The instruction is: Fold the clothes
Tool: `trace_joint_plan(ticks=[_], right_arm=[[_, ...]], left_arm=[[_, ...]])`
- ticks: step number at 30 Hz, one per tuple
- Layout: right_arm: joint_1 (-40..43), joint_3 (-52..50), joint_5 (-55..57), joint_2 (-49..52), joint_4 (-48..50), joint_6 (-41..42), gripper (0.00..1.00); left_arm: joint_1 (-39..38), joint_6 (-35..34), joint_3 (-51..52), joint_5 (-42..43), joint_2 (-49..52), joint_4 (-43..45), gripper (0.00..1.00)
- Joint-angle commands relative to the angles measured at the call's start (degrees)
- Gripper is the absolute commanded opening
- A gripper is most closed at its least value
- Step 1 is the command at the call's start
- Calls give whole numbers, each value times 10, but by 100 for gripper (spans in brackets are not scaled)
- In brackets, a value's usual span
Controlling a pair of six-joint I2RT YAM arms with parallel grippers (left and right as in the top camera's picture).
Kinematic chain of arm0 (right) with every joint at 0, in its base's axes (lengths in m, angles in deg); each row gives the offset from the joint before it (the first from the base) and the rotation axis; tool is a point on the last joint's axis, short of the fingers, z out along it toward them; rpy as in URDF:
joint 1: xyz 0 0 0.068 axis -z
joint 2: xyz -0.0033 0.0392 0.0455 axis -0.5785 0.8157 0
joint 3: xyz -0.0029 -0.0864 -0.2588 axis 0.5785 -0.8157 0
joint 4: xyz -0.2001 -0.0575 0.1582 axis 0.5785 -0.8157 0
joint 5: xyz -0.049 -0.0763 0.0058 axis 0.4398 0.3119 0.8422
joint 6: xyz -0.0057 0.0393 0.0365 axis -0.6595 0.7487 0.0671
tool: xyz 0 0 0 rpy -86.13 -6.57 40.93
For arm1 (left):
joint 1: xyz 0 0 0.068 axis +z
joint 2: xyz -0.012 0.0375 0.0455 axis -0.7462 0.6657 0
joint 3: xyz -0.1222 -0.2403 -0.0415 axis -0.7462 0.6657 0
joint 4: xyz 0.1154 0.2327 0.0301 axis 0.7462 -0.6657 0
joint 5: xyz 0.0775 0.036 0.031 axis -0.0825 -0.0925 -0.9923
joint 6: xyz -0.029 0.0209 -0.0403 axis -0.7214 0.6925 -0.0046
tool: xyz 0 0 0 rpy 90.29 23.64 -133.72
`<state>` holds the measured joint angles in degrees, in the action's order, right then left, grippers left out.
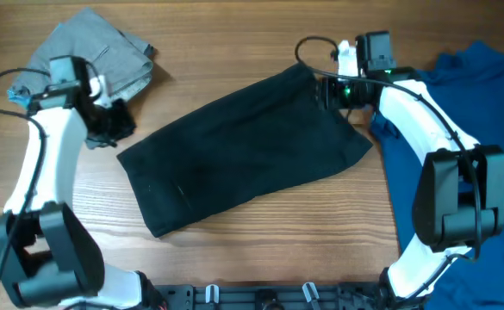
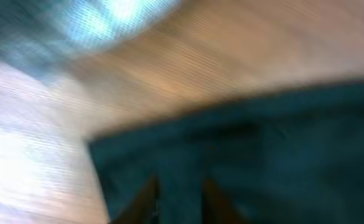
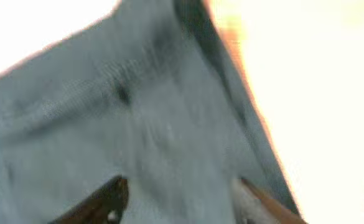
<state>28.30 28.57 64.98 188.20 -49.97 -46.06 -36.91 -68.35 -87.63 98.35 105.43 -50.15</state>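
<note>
Overhead: black shorts (image 1: 243, 151) spread flat mid-worktop (image 1: 260, 267), set slantwise, low end toward the near left, high end toward the far right. Grey garment (image 1: 96, 52) bunched at the far left corner, apart from the shorts. Blue garment (image 1: 484, 120) draped along the right side, running off the edge, close to the shorts' right corner. Left arm (image 1: 36, 155) reaching up the left side, left jaws between the grey garment and the shorts' left corner, just beside that corner. Right arm (image 1: 415, 103) bent over the blue garment, right jaws at the shorts' far right corner. Bare wood along the whole near edge, and a wide bare strip beyond the shorts' long far edge. Loose cable loop by each wrist.

Left wrist: heavily blurred. Two fingertips (image 2: 145, 202) at the bottom, set apart, nothing seen between them. Dark cloth of the shorts beneath and ahead, its edge slanting across, bare wood beyond. Pale blur at top left, impossible to identify.

Right wrist: also blurred, washed out at the right. Fingers (image 3: 104, 202) spread wide, gripping nothing. Cloth filling the space between and ahead, its edge running down the right, bright worktop past it. Contact with the cloth impossible to tell.
</note>
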Motion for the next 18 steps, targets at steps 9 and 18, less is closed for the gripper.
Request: trace_joint_plan(ticks=[9,18], right_arm=[[-12,1,-99,135,280,-19,40],[65,5,-66,131,392,115,56]], left_arm=[[-116,-51,186,41,-9,-37,34],[-116,-96,258,-54,-9,109,47]])
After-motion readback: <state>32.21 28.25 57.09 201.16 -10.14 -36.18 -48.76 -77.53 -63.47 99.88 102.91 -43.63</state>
